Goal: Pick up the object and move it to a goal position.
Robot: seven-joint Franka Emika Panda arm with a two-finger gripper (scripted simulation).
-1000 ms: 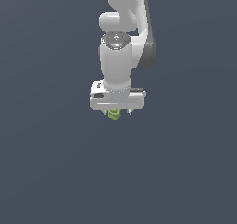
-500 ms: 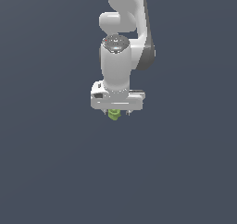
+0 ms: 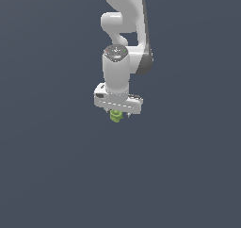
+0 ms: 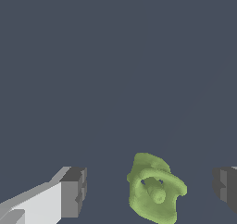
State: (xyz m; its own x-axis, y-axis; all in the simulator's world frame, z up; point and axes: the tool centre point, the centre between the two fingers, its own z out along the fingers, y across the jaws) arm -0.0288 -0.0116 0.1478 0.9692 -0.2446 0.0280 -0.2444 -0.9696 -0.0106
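White Panda gripper (image 3: 118, 113) has dropped slightly vs 1 s ago, jaws open w/ gaps either side of small lumpy lime-green object (image 4: 155, 194) between them, ungripped — closing comes next, prob.

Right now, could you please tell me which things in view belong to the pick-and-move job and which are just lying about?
Belongs to the job:
- the lime-green object, sitting between the fingers with gaps on both sides
- the pincer, open around it

Just lying about:
- nothing else shows in either view, only the plain dark surface
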